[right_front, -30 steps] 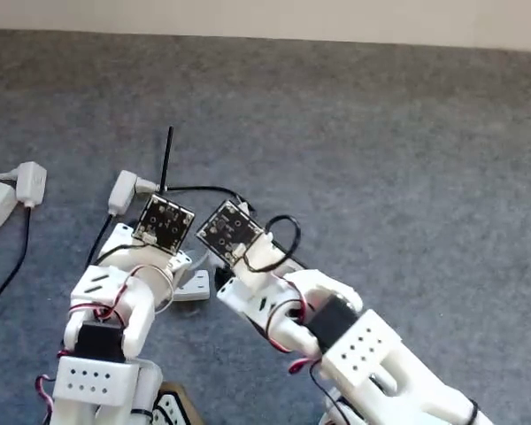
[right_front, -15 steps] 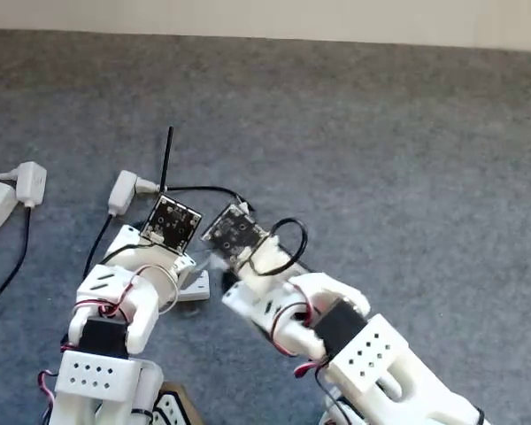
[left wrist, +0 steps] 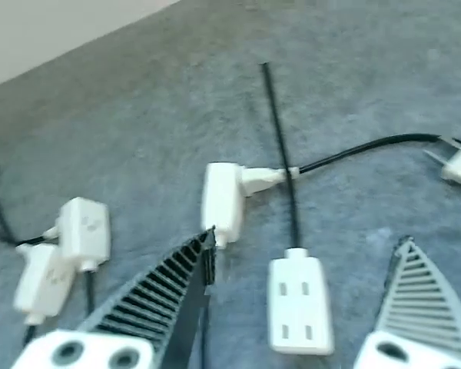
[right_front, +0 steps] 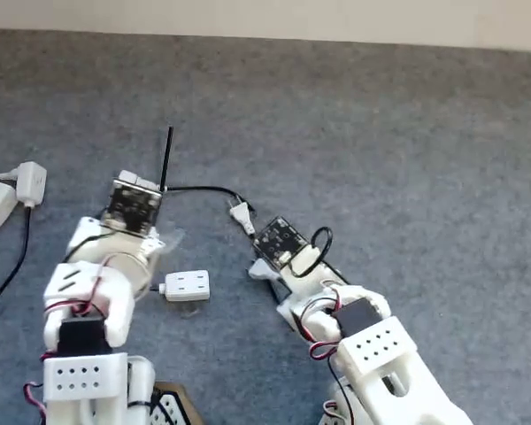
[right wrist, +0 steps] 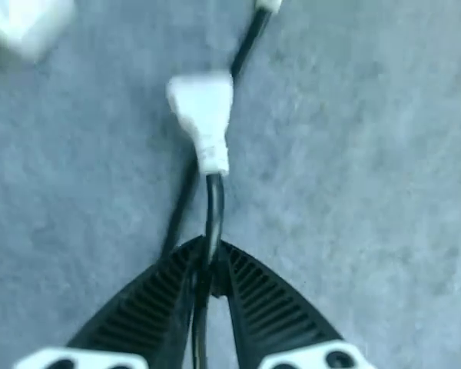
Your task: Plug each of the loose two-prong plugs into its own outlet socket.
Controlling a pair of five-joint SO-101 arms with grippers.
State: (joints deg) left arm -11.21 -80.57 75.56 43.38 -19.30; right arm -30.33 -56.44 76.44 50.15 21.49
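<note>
1. Near the left edge of the tabletop (right_front: 407, 133): two white connector blocks (left wrist: 84, 227), touching, each trailing a black cord. Impossible to tell whether mated.
2. Left of centre: left gripper (left wrist: 307, 238), spread wide and holding nothing. Frames a white outlet socket (left wrist: 296, 304) lying flat between the jaws, touching neither, slots bare.
3. Just beside that socket, toward the far edge: white adapter (left wrist: 221, 196) with a seated plug (left wrist: 265, 178) pushed into its side. Looks like one pairing already made.
4. Toward the near edge, between the two arms: second outlet socket (right_front: 186, 285), slots facing up and unfilled, just beside the left arm.
5. Around the centre: loose plug (right_front: 241, 215), white, lying on the tabletop and in no socket.
6. Right of centre: right gripper (right wrist: 209, 257), all but closed, pinching the plug cord (right wrist: 213, 200) just behind a second loose plug rather than on the plug body.
7. Judged progress: partway at best. One plug apparently in, the far-left pair uncertain. Left to do: bringing each loose plug to a bare socket, lining up the prongs with the slots and pressing home, probably with the open left gripper steadying the socket.
</note>
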